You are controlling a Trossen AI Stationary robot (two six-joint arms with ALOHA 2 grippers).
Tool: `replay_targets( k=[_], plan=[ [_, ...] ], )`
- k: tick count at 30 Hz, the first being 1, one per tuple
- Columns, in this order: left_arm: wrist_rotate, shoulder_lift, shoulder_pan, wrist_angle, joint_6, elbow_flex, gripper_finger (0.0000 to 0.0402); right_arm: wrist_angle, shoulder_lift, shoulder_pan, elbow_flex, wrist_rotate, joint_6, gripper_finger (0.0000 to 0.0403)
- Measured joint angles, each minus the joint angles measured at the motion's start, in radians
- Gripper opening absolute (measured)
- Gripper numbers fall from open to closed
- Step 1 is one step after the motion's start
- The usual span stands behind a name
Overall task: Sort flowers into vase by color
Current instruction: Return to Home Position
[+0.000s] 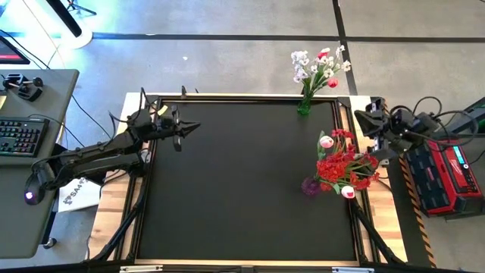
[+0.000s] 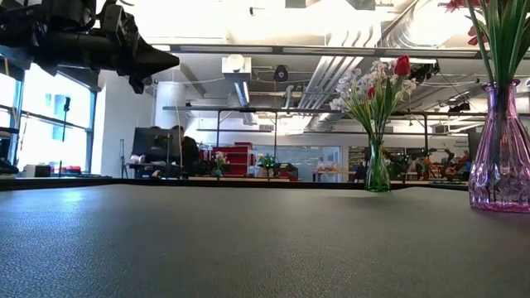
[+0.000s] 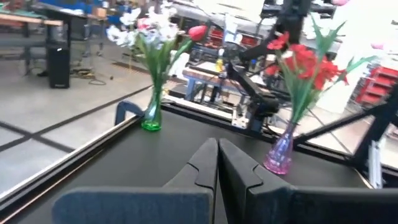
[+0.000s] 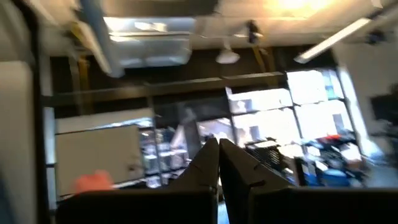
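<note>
Flowers (image 1: 342, 161) in violet vase (image 1: 310, 186) and green vase (image 1: 304, 108), well ahead of left gripper (image 3: 217, 144), near right gripper (image 4: 217, 144); both empty, pressed together. Likely light, thin-stemmed, soft-headed: pinch mid-stem, never blossoms.

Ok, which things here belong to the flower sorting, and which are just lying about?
Job: green glass vase with white sprigs; violet glass vase with red blossoms; left gripper, right gripper, jaws shut.
Lying about: black keyboard; red tool case.
</note>
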Motion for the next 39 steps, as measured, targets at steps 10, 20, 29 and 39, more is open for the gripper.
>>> replay_targets(
  k=[10,20,29,39],
  plan=[
    [0.032,0.0,0.0,-0.003,0.023,0.001,0.0,-0.394,-0.015,0.002,0.191,0.437,0.154,0.0],
    [0.03,0.0,0.0,-0.005,0.035,0.0,0.0,-0.681,0.037,0.003,0.291,0.822,0.307,0.0],
    [0.029,0.0,0.0,-0.005,0.05,0.001,0.0,-0.787,-0.039,0.003,0.286,0.478,0.443,0.0],
    [0.029,0.0,0.001,-0.003,0.032,0.001,0.0,-0.72,0.039,0.003,0.282,0.084,0.456,0.0]
  ],
)
